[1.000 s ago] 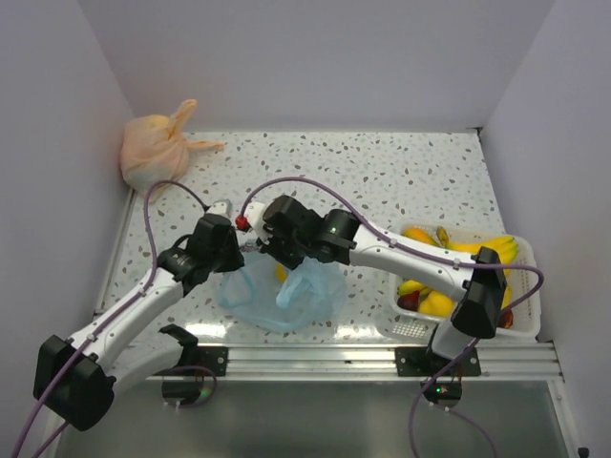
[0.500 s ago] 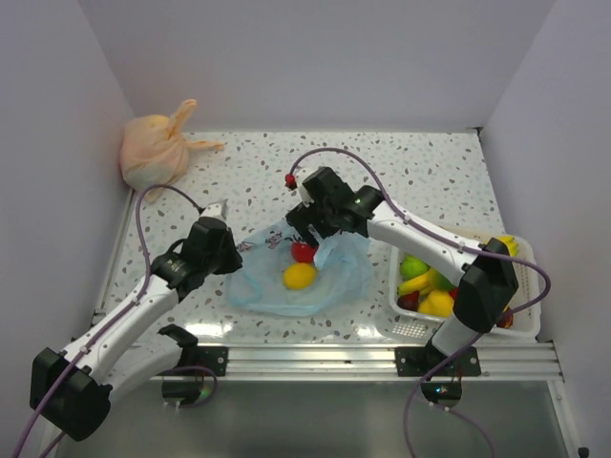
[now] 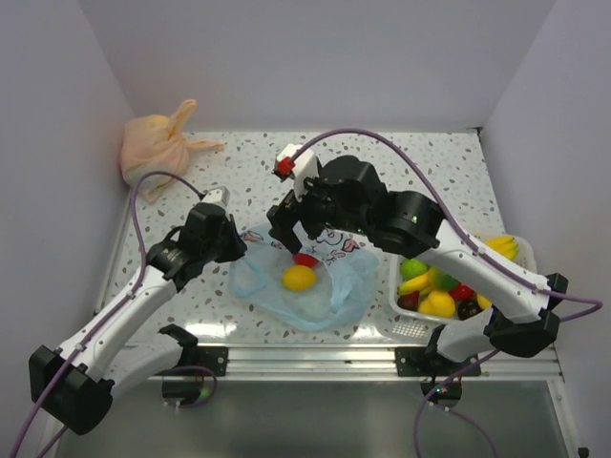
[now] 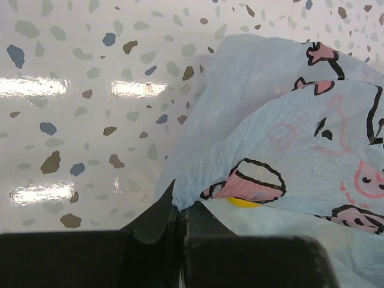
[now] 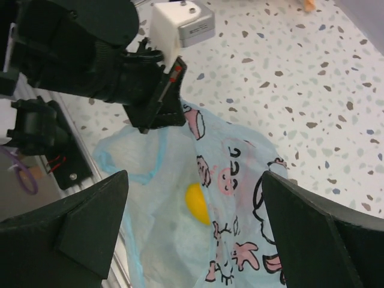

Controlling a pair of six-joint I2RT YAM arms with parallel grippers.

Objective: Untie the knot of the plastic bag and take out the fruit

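The light blue plastic bag (image 3: 315,286) with its pink cartoon print lies flat on the table, mouth open. The knot is out of view. A yellow fruit (image 3: 299,278) and a red fruit (image 3: 306,259) sit in the bag. My left gripper (image 3: 239,250) is shut on the bag's left edge (image 4: 198,180), and the yellow fruit (image 4: 243,202) peeks out just past it. My right gripper (image 3: 299,240) hangs open above the bag, holding nothing. In the right wrist view, its fingers (image 5: 90,228) straddle the yellow fruit (image 5: 196,203) from well above.
A tied peach-orange bag (image 3: 156,151) sits in the far left corner. A white basket (image 3: 409,327) with bananas and other fruit stands at the right. Walls close in on the left, back and right.
My right gripper has opened and lifted off the bag. The bag has spread out and now shows the red and yellow fruit. My left gripper has kept its hold.
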